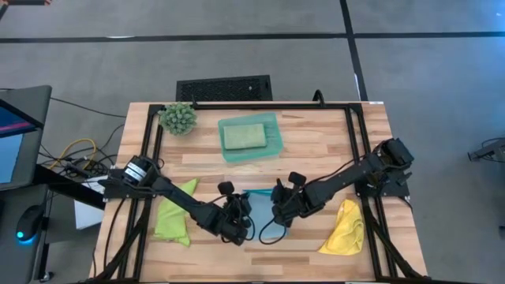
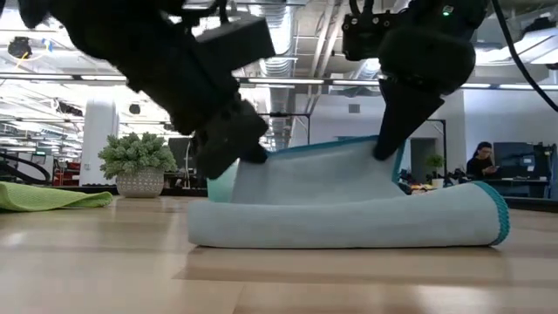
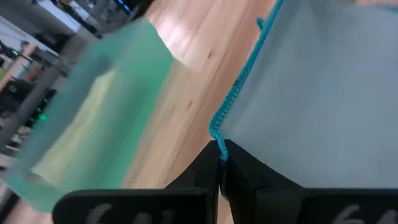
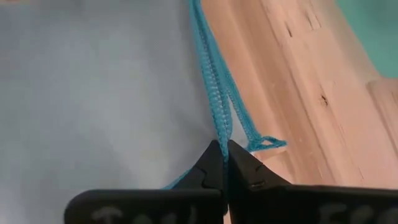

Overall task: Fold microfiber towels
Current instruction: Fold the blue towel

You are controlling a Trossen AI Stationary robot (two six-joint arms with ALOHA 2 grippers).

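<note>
Wrist views show the left gripper (image 3: 219, 163) and the right gripper (image 4: 222, 163) each pinched tight on a teal-stitched edge of the light blue towel (image 2: 349, 205), lifted mid-table just in front of the teal tray (image 1: 272, 146). Judging by the low view, the fold is half made: next, both corners must travel together over the resting half. Soft, limp microfiber sags between the grips.
</note>
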